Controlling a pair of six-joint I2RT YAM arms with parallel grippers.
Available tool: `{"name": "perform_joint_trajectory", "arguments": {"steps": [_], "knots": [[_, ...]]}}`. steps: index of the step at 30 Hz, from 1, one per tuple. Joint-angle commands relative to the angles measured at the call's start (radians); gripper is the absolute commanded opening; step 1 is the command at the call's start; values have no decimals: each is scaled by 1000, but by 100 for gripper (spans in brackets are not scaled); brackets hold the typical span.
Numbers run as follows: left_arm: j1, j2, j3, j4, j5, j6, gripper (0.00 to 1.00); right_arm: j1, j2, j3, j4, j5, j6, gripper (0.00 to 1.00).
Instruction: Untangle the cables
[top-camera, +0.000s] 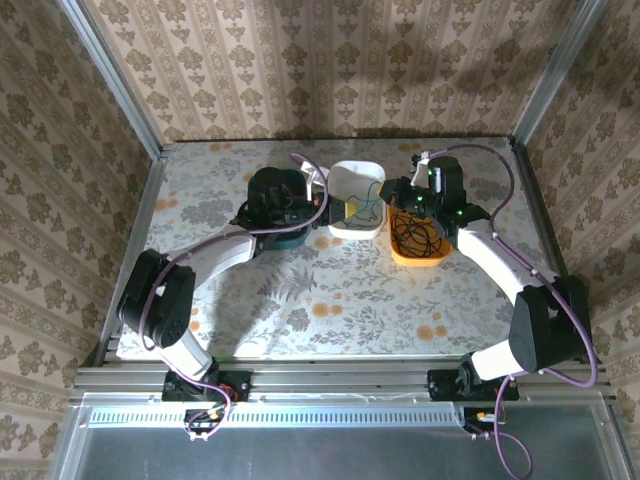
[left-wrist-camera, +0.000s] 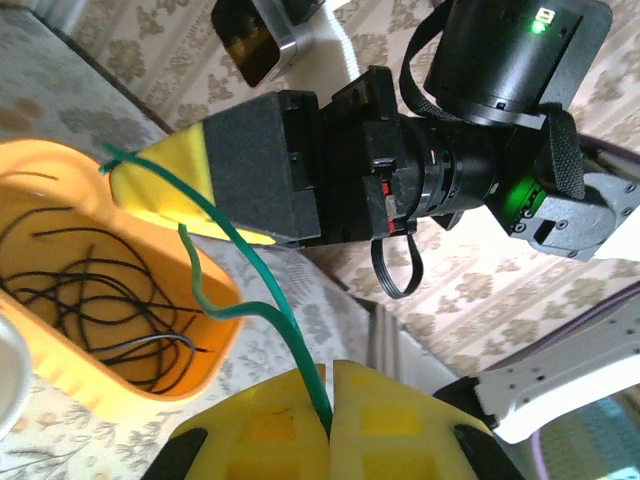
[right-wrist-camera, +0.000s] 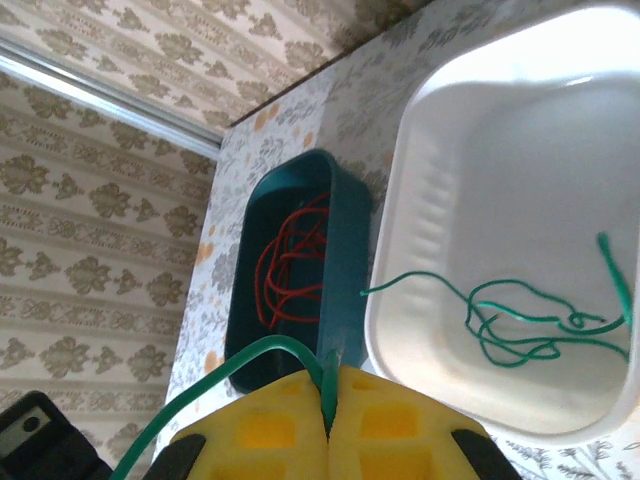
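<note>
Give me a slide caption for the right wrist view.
Right gripper shut on a thin green wire, facing a teal plastic tray of red wires and a white tray of green wires.

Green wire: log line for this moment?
left gripper shut on green wire; right gripper shut on green wire; black wires in orange tray; red wires in teal tray

Overhead view: warm, even light is cast from above. Soft shadows of both arms are thrown inward on the floral-patterned bench (top-camera: 340, 310). A glare strip is seen along the silver metal rail (top-camera: 330, 412) at the near edge. The upper back wall is dimmed.

Left wrist view: the left hand (left-wrist-camera: 330, 405) is blurred; the thin green wire (left-wrist-camera: 312, 375) is sharper farther out. Green lamp glow is noted on the black cylindrical arm housing (left-wrist-camera: 500, 60).

Right wrist view: the white rectangular plastic tray (right-wrist-camera: 500, 150) is blown out top right; the right hand (right-wrist-camera: 328, 405) is rendered soft.
</note>
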Motion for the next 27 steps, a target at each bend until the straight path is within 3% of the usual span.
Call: {"name": "perform_joint_trajectory", "arguments": {"steps": [1, 3, 8, 13, 16, 21, 27], "knots": [[15, -27, 1, 288, 184, -175, 0, -43, -19, 14, -115, 267, -93, 0], [24, -48, -1, 213, 134, -108, 0, -35, -26, 41, -183, 332, -170, 0], [31, -111, 54, -152, -57, 164, 0, 22, -45, 64, -287, 531, -362, 4], [51, -107, 81, -127, -24, 141, 0, 106, -112, 46, -302, 774, -498, 7], [76, -105, 76, -78, 1, 89, 0, 87, -127, 35, -323, 898, -457, 7], [88, -120, 61, -62, 17, 86, 0, -23, -136, 23, -357, 771, -319, 14], [87, -142, 42, -103, 22, 123, 0, -116, -149, -21, -319, 601, -163, 36]]}}
